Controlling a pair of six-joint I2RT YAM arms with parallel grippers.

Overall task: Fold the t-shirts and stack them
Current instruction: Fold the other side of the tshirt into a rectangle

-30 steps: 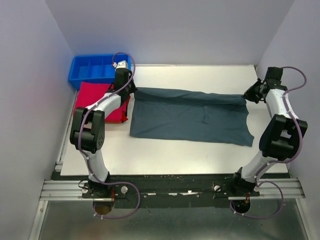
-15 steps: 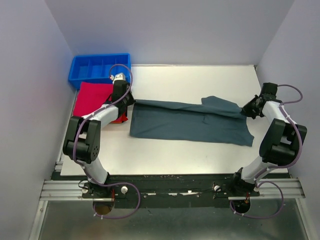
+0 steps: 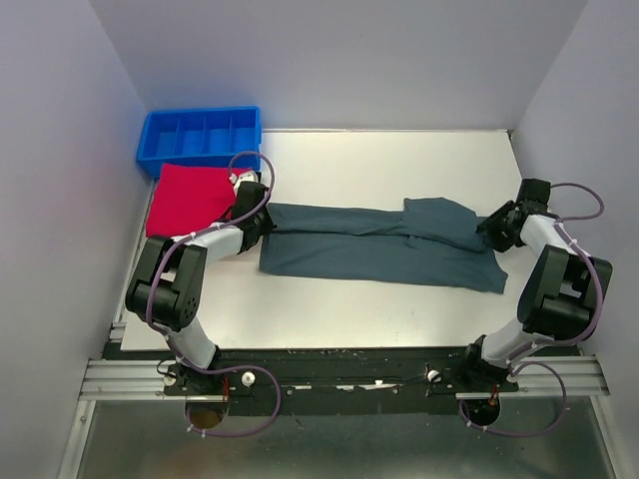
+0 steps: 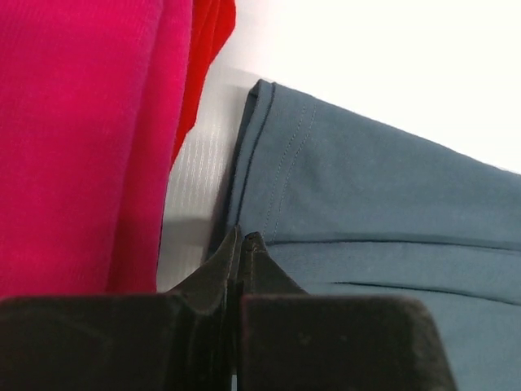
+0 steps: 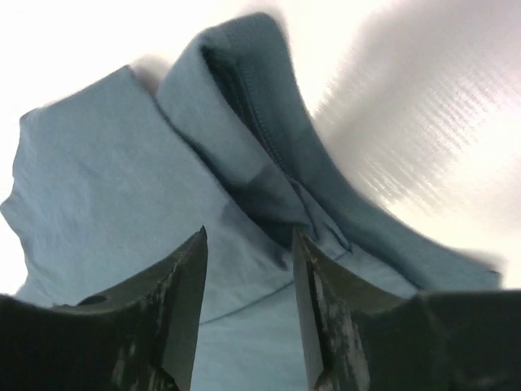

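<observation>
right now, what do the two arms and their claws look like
The left arm and right arm both have white links, chunky black joints and looping lilac cables. The left claw and right claw have black tapered fingers; the right's look scuffed.

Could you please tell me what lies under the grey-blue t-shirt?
The white table shows around the grey-blue t-shirt, whose far edge is folded over onto its own cloth. Whatever else might lie beneath is covered.
</observation>
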